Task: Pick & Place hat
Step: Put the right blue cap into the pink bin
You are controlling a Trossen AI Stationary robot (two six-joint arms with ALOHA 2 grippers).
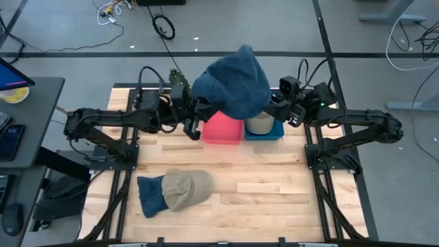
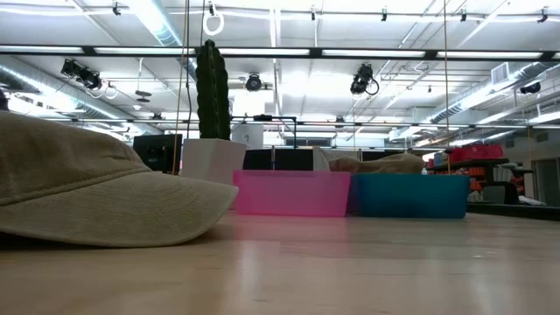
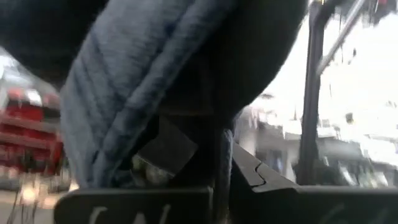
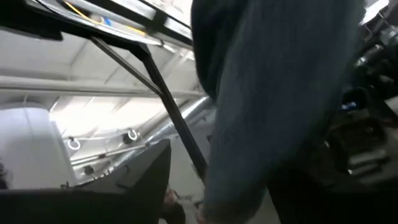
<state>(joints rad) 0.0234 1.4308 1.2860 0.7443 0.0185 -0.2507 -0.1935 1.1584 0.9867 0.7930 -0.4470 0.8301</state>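
My dark left claw (image 1: 194, 118) grips a blue denim hat (image 1: 233, 82). Below sit a pink plastic bin (image 1: 223, 130), a blue plastic bin (image 1: 274, 132), and a khaki cloth cap (image 1: 184, 189) on pale wood.

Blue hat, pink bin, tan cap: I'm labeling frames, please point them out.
Blue hat (image 1: 233, 86), high view, crown.
Pink bin (image 1: 221, 129), high view, inside floor.
Tan cap (image 1: 186, 189), high view, crown.
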